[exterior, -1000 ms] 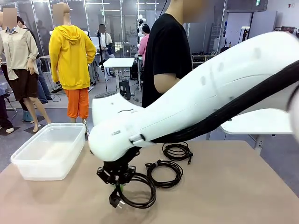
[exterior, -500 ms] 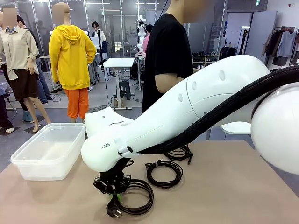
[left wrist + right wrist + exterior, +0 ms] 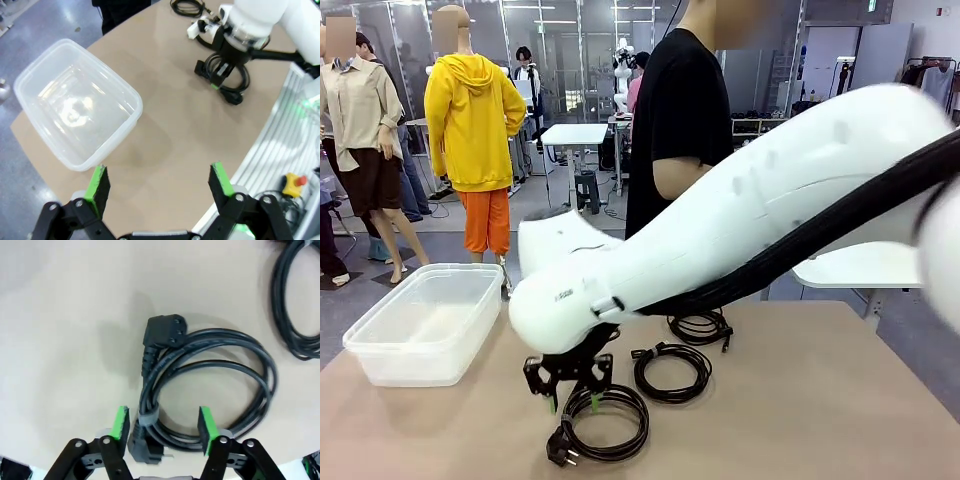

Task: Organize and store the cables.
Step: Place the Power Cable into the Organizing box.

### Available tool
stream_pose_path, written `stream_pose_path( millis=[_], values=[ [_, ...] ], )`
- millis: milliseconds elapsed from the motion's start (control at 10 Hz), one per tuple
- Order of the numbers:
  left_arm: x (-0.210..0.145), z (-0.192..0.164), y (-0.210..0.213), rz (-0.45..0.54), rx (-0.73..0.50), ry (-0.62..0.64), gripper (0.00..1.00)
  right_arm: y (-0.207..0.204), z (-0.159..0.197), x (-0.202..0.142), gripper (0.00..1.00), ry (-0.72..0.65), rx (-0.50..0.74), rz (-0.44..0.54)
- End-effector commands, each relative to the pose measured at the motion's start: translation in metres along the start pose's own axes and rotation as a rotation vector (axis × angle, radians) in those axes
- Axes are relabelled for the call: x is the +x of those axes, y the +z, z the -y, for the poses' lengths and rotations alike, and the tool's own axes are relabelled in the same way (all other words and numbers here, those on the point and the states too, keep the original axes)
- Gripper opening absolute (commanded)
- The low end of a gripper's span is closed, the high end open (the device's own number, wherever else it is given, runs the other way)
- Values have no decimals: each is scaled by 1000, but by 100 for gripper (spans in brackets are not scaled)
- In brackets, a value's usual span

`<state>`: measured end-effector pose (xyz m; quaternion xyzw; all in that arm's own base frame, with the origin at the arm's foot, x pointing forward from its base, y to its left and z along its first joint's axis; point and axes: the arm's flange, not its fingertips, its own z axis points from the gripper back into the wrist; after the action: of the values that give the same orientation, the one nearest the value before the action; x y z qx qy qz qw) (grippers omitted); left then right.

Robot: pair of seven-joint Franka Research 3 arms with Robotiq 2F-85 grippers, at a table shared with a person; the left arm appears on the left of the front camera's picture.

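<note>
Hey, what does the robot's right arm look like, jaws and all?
The right arm is smooth, rounded, glossy white, with a black ribbed hose running along it and small dark lettering near the wrist. Its black jaws carry bright green pads.

Right claw [image 3: 573, 401] now spread open — thick cable coil [image 3: 150, 385] released, claw raised slightly above it

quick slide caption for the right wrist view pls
Right tool, open, hovers over a coiled power cable on the table, its pads either side of the tied section; another coil lies nearby.
</note>
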<state>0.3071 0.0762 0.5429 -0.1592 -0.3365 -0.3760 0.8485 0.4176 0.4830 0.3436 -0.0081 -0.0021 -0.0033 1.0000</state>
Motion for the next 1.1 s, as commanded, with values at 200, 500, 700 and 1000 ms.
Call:
stream_pose_path(
  millis=[200,500,700,1000],
  values=[
    [29,33,-11,-72,-34,96,100,79,101,-30,100,114,258,85],
    [54,76,-40,-194,-36,121,100,127,199,-51,100,306,391,147],
    [66,98,-67,-253,5,170,100,143,268,-66,100,389,380,123],
    [78,126,-112,-252,7,240,100,139,360,-90,100,502,347,254]
  ],
)
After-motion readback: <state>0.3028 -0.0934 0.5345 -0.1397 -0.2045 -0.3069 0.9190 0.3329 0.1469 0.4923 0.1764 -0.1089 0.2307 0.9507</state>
